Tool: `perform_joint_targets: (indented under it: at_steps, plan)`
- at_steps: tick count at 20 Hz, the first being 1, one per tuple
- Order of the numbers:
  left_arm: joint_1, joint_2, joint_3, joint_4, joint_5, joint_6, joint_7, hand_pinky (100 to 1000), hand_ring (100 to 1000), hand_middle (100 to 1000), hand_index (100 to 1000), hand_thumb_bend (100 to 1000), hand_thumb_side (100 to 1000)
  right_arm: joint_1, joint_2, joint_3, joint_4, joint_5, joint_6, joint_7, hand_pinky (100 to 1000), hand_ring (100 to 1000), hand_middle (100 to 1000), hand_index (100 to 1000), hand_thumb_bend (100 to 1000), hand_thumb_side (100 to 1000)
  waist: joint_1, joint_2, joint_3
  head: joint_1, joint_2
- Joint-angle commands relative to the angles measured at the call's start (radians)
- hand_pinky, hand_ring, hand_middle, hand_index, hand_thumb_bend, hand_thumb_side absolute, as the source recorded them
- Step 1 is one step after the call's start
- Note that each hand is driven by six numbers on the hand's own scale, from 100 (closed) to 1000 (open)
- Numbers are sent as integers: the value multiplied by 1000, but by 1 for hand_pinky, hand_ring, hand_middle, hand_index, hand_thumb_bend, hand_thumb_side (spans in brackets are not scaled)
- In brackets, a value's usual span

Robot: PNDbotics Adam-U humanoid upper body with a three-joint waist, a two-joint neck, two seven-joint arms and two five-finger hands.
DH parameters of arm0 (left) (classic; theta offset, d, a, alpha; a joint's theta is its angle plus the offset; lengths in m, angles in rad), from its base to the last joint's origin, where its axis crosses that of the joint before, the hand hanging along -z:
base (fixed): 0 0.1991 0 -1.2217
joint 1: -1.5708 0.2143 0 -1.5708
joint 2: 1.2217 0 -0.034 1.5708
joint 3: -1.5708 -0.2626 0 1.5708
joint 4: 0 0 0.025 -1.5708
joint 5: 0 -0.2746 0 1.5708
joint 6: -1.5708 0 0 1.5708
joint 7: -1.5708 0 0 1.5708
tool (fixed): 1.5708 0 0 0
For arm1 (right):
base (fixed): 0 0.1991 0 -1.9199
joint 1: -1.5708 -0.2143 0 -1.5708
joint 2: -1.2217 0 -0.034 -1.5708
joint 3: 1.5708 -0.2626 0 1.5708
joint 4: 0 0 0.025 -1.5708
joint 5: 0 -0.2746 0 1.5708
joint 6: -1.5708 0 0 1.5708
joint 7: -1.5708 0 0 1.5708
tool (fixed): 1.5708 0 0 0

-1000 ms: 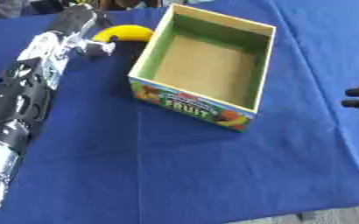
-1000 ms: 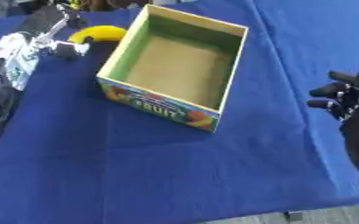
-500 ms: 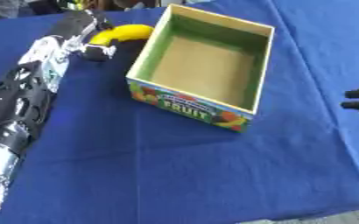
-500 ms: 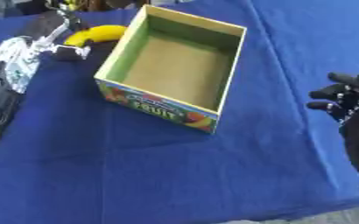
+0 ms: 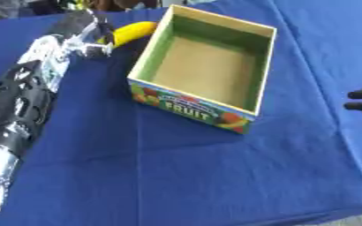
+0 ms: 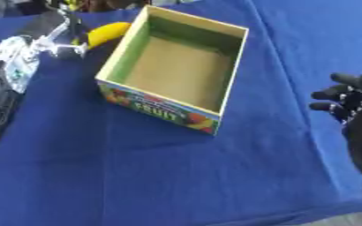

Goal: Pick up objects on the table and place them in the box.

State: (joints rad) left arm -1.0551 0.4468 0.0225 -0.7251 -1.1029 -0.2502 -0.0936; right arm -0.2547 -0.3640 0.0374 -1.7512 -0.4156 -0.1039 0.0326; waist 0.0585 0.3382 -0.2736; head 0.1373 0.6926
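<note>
- The left hand [image 5: 88,33] is stretched to the far left part of the table, at the near end of the banana [image 5: 134,32], with its long black and silver arm running back to the lower left corner.
- Its fingers lie over or against the banana's left end; they blur together there, so I cannot tell whether they curl round the fruit, only touch it, or stand apart.
- The banana lies on the blue cloth [image 5: 184,176] just beside the far left corner of the box [image 5: 250,75], outside it, with its yellow length angled toward the box's wall.
- The box is an open cardboard carton with green inner walls, a brown floor and the word FRUIT on its near side; nothing lies inside it.
- The right hand [image 6: 352,103] shows at the right edge, well apart from the box, over the cloth.
- Its dark fingers [image 6: 325,94] are spread and only gently bent, pointing left toward the box, and they hold and touch nothing.
</note>
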Motion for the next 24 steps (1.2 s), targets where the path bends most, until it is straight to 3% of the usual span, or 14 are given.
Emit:
perform_joint_targets:
  at_steps: [1,6,24]
  plan:
    - [1,7,2,3,-5,8,-9,476,408,396,564,100,127,-5,-11,-8,-15,2,-4,0,634,671,543,760,100,806,-10,-20,3,-3,-8]
    - [3,9,4,0,41,13,7,453,379,362,517,100,139,-3,-12,-9,-14,0,-5,-1,634,672,543,760,100,806,-15,-26,8,-5,-6]
    - [-16,53,-12,-106,167,8,-56,461,375,355,510,100,148,8,-16,-14,-14,-5,-9,-1,634,673,542,761,100,805,-30,-43,15,-11,2]
